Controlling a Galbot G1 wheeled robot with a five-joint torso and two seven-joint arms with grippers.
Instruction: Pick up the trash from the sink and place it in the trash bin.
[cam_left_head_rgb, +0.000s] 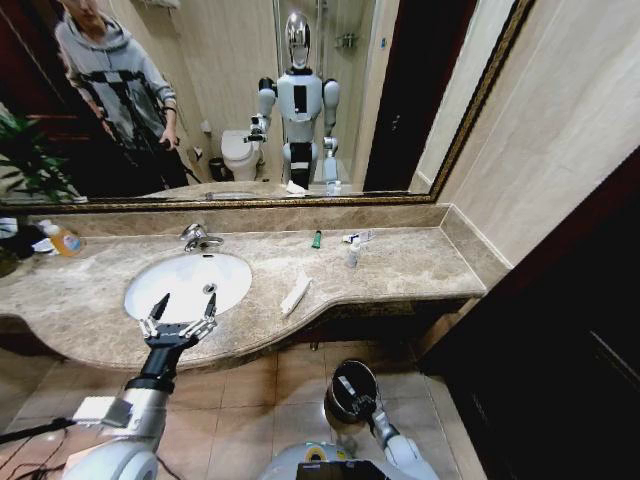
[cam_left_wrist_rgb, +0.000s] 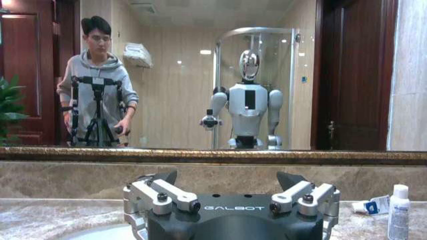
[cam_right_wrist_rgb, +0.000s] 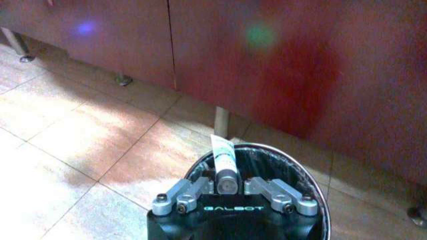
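Observation:
My right gripper (cam_right_wrist_rgb: 227, 185) hangs low over the black trash bin (cam_right_wrist_rgb: 300, 170) and is shut on a small white tube (cam_right_wrist_rgb: 223, 152), a piece of trash that points up over the bin's silver rim. In the head view the bin (cam_left_head_rgb: 330, 400) stands on the floor below the counter. My left gripper (cam_left_head_rgb: 180, 315) is open above the front rim of the white sink (cam_left_head_rgb: 190, 285), with nothing between its fingers (cam_left_wrist_rgb: 160, 192). A long flat white packet (cam_left_head_rgb: 296, 293) lies at the counter's front edge. A tiny green tube (cam_left_head_rgb: 316, 239) and whitish wrappers (cam_left_head_rgb: 357, 237) lie near the back wall.
The chrome faucet (cam_left_head_rgb: 198, 237) stands behind the basin, and a white-capped bottle of orange soap is at the far left. A small white bottle (cam_left_head_rgb: 352, 255) stands by the wrappers. A mirror runs behind the counter. A dark wooden wall (cam_left_head_rgb: 560, 330) closes the right side.

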